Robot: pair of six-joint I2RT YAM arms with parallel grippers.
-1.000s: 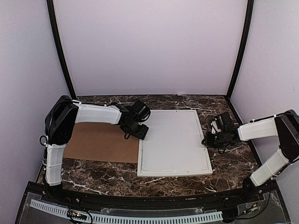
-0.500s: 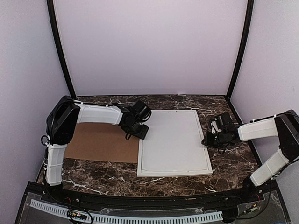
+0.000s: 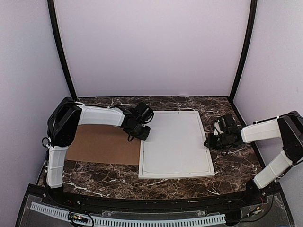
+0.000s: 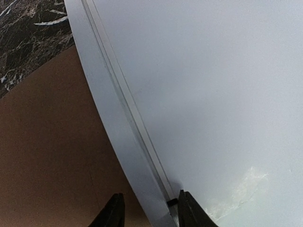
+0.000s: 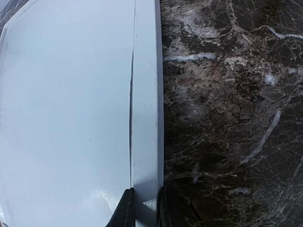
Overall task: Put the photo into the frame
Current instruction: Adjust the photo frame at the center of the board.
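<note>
The frame (image 3: 175, 175) lies flat on the marble table, a thin white border around a plain white sheet (image 3: 175, 142). No printed photo shows in any view. My left gripper (image 3: 142, 135) is at the frame's left border near the middle of that border. In the left wrist view it (image 4: 150, 213) is open, its fingers straddling the border (image 4: 104, 94), with the left finger apart from it over the brown board. My right gripper (image 3: 209, 142) is at the frame's right border. In the right wrist view it (image 5: 144, 208) is shut on that border (image 5: 147, 94).
A plain brown backing board (image 3: 102, 144) lies flat on the table left of the frame, touching its left border. Dark marble table (image 3: 236, 163) shows to the right and in front. Black posts and pale walls enclose the back and sides.
The frame has shifted very slightly to the left. Both grippers stay at its borders, and the left one has edged a little toward the far side.
</note>
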